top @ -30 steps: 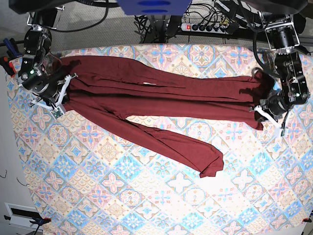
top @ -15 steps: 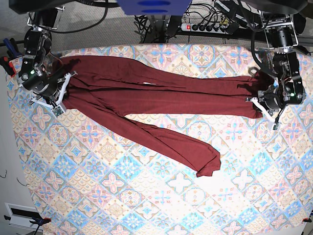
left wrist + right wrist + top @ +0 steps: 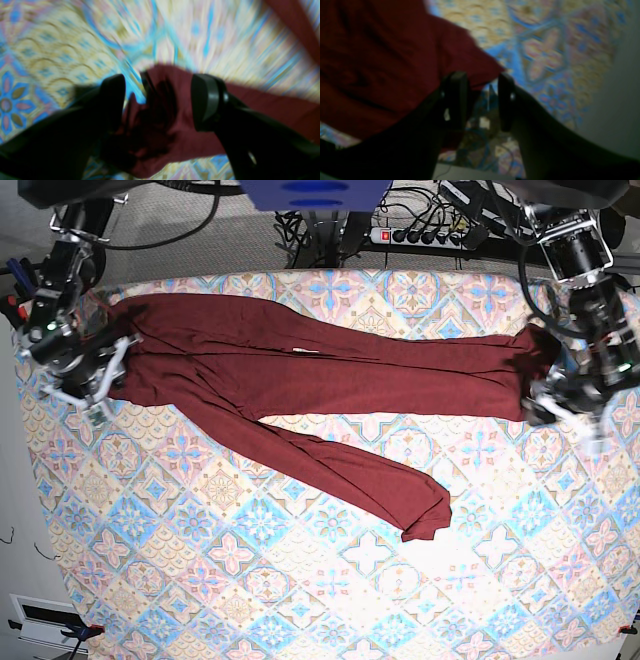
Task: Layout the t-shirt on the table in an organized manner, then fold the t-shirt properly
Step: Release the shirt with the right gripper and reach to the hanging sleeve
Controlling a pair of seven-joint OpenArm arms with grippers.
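Note:
The dark maroon t-shirt [image 3: 330,365] lies stretched in a long band across the far part of the patterned table [image 3: 300,580]. One sleeve [image 3: 370,475] trails toward the front. My left gripper [image 3: 560,405] is at the shirt's right end. In the left wrist view it [image 3: 158,100] is open wide, with bunched fabric [image 3: 155,130] between and under the fingers. My right gripper [image 3: 108,378] is at the shirt's left end. In the right wrist view it [image 3: 482,98] is open with a narrow gap, and a fabric corner [image 3: 460,55] lies just past the fingertips.
The table's left edge is close beside my right gripper, and grey floor [image 3: 620,100] shows past it. A power strip and cables [image 3: 420,232] lie past the table's left edge. The patterned front half of the table [image 3: 250,610] has no objects on it.
My right gripper has moved left toward the table edge, and the shirt's left end shifted left with it. My left gripper has opened and moved slightly up, still at the shirt's right end.

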